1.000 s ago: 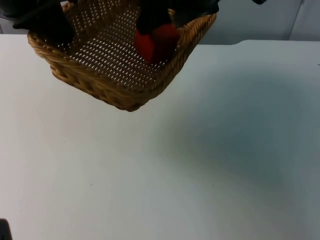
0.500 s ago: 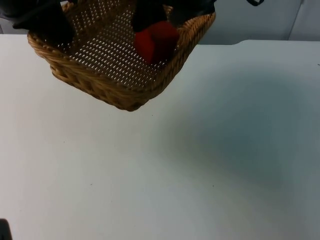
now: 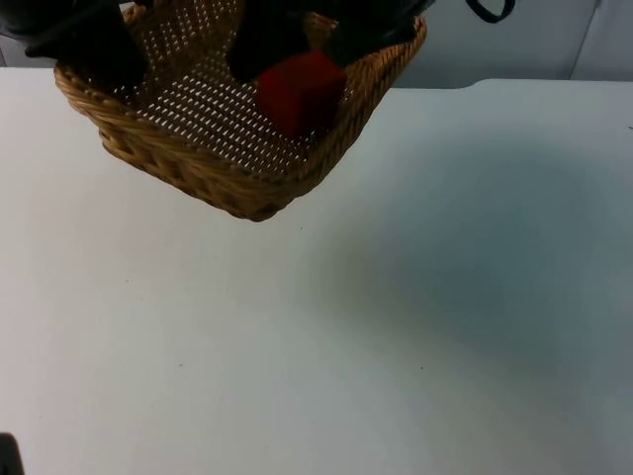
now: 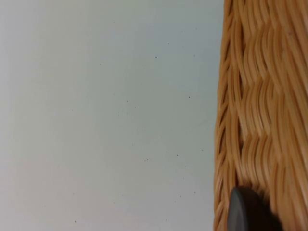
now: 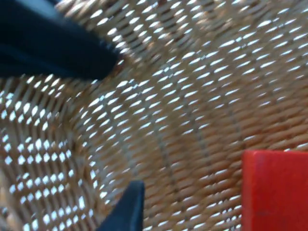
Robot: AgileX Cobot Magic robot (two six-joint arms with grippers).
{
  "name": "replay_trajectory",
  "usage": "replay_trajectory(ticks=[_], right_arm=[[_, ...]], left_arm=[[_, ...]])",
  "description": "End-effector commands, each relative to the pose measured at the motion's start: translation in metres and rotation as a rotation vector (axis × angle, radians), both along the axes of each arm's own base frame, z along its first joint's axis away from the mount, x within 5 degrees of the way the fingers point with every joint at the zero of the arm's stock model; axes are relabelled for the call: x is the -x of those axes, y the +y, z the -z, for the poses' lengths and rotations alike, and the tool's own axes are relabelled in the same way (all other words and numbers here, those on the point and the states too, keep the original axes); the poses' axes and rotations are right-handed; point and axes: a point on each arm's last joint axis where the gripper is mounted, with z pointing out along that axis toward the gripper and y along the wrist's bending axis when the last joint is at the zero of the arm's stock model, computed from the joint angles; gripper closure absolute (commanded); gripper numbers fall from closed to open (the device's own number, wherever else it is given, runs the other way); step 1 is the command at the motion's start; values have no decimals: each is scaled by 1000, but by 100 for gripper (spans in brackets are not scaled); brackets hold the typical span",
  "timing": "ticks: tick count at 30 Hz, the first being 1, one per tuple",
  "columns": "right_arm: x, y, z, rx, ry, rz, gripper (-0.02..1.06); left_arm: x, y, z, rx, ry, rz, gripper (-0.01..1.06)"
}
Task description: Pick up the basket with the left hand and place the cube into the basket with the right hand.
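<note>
Left gripper at the far left of the desk: fingers clamped on the rim of the tan woven wicker basket, one black fingertip pressed on the outer weave, basket resting on the white desk. In the left wrist view the basket wall runs beside bare desk surface.

Right gripper is inside the basket, above its mesh floor; fingers spread apart, holding nothing. In the right wrist view one finger and the other fingertip stand wide of each other over the open weave.

Red cube sits on the basket floor near the right-hand wall, just beside the right gripper, not between its fingers; in the right wrist view the cube lies off to the side of the fingertips, apart from them.

Grey partition wall behind the far desk edge.
</note>
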Motion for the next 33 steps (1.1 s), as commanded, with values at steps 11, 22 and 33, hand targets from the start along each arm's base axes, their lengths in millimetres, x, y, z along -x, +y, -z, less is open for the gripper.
replay_trajectory(ticks=[11, 22, 33], right_arm=[[5, -4, -57, -56, -110, -48, 0], [-4, -12, -106, -35, -235, -21, 0], [-27, -87, -180, 109, -406, 303, 12]], left_arm=[[0, -1, -10, 34, -30, -25, 105], [0, -1, -10, 33, -31, -26, 105], [0, -1, -10, 33, -32, -27, 105]])
